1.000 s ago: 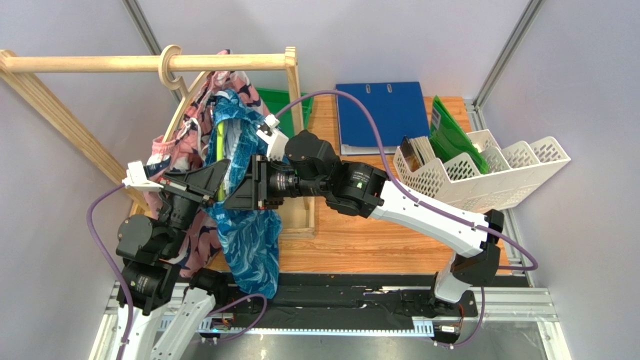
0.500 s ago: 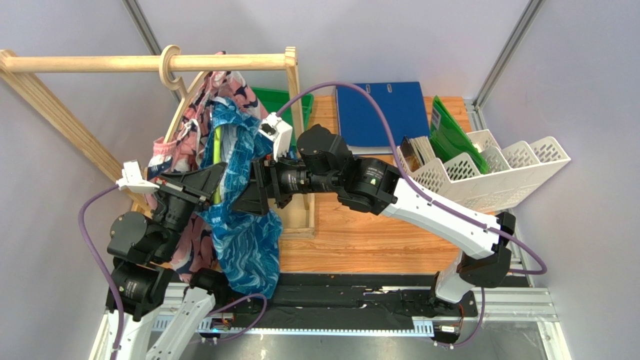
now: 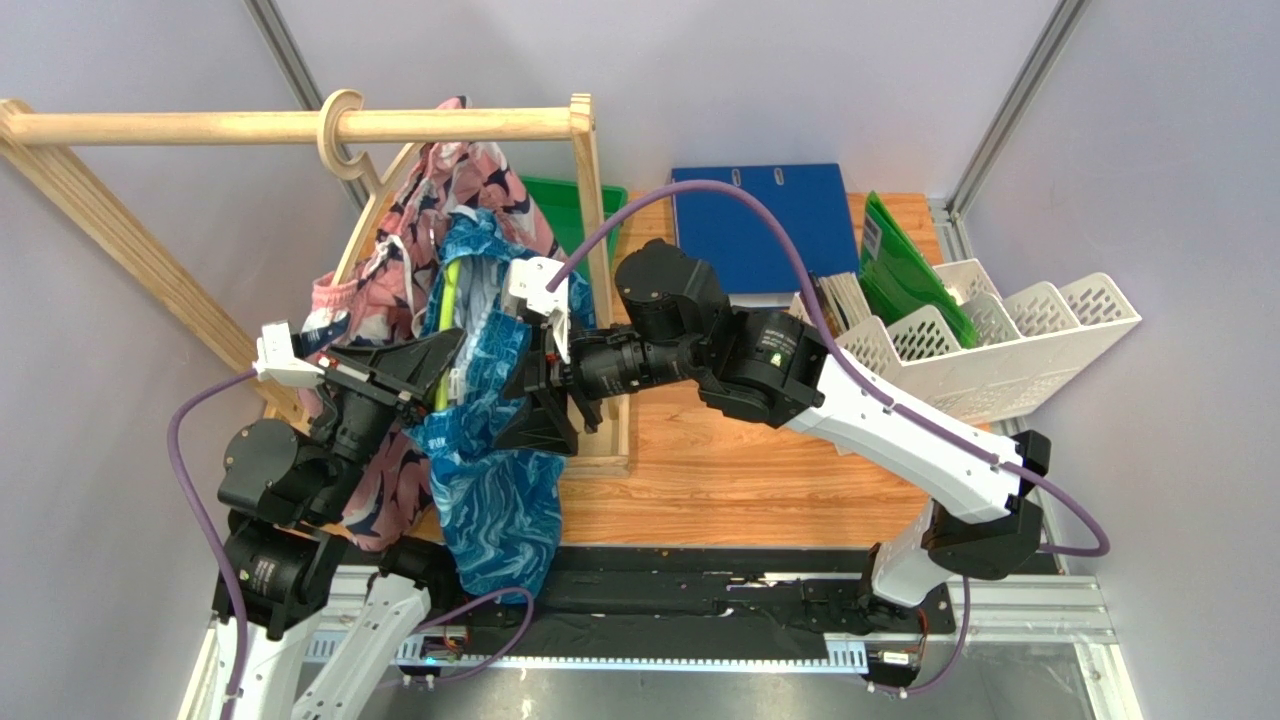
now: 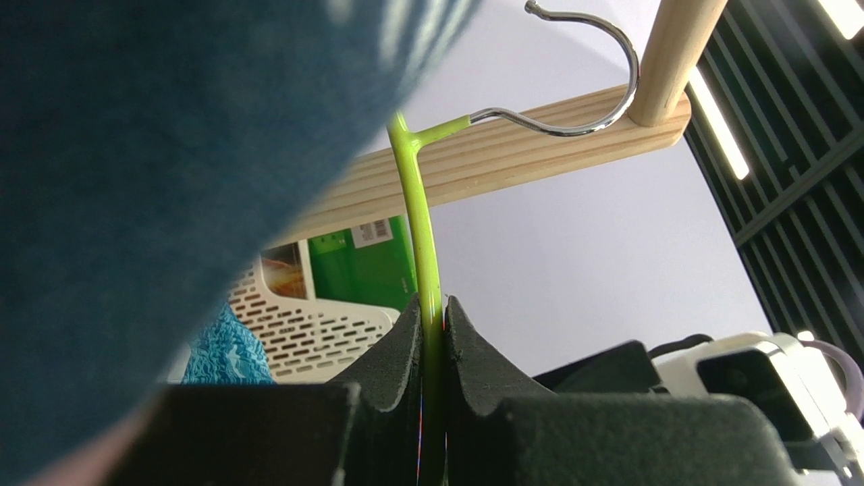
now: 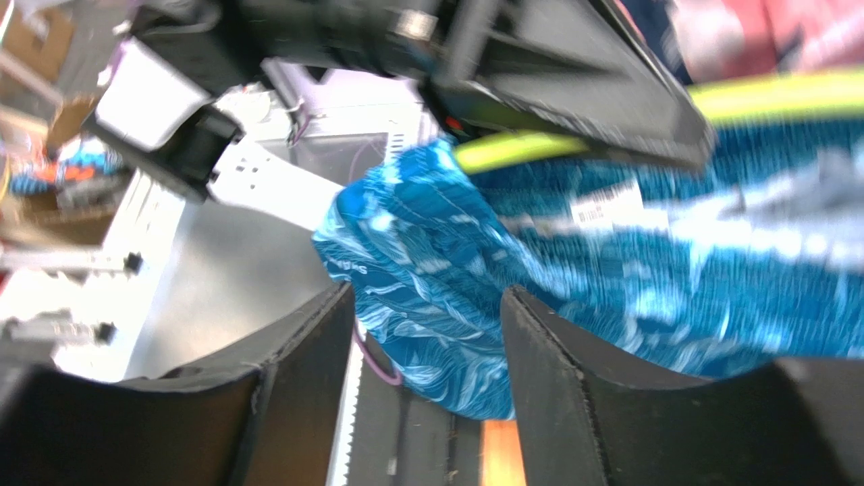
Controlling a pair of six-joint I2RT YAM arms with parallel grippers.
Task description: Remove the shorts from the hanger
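A: Where are the shorts?
B: Both pairs hang under the wooden rail point(image 3: 226, 126): blue shorts point(image 3: 496, 495) on the green hanger point(image 4: 416, 223), pink shorts point(image 3: 394, 255) just beside them.
A: And the grippers?
B: Below the rail, the left gripper point(image 4: 433, 314) is clamped on the green hanger. The right gripper point(image 5: 426, 299) has its jaws apart, facing the blue shorts.

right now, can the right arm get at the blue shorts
Probably yes. The right gripper is open just beside the blue shorts, whose fabric shows straight ahead of it with nothing in the way. The left gripper is shut on the green hanger.
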